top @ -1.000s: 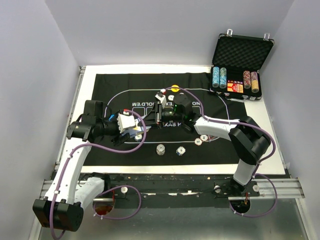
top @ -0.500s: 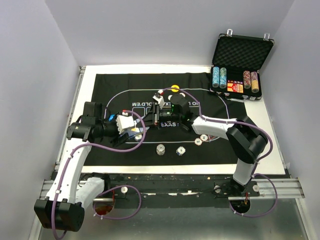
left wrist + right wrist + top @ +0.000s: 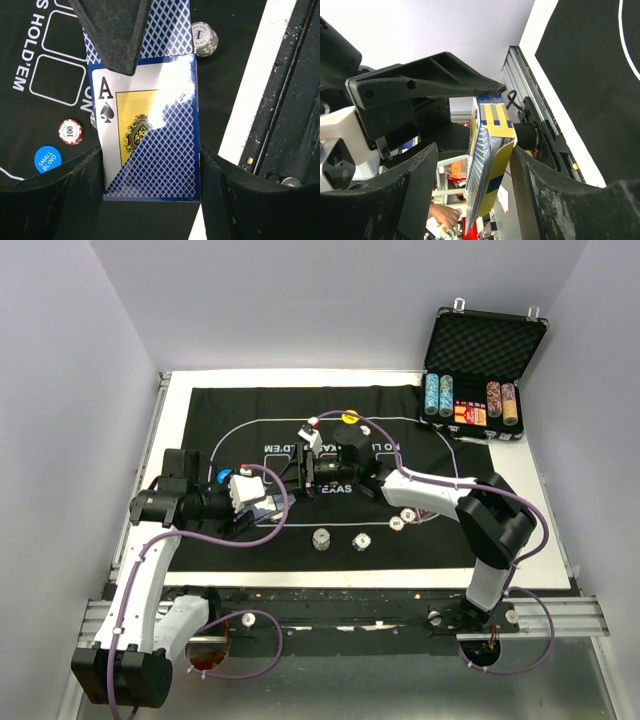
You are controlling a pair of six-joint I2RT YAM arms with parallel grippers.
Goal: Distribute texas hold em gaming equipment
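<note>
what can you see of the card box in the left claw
The card box is a glossy carton, blue with a white diamond lattice, printed with an ace of spades and a gold ornament on yellow. Its end flap is yellow with blue bars. The left claw pinches its long edges, holding it in the air. The right claw straddles its far end, jaws apart.

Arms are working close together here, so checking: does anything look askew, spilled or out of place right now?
Nothing spilled. One oddity: the deck box, clamped in the left fingers above the mat, has a blue-patterned part jutting past its far end, flap or cards, unclear which.
</note>
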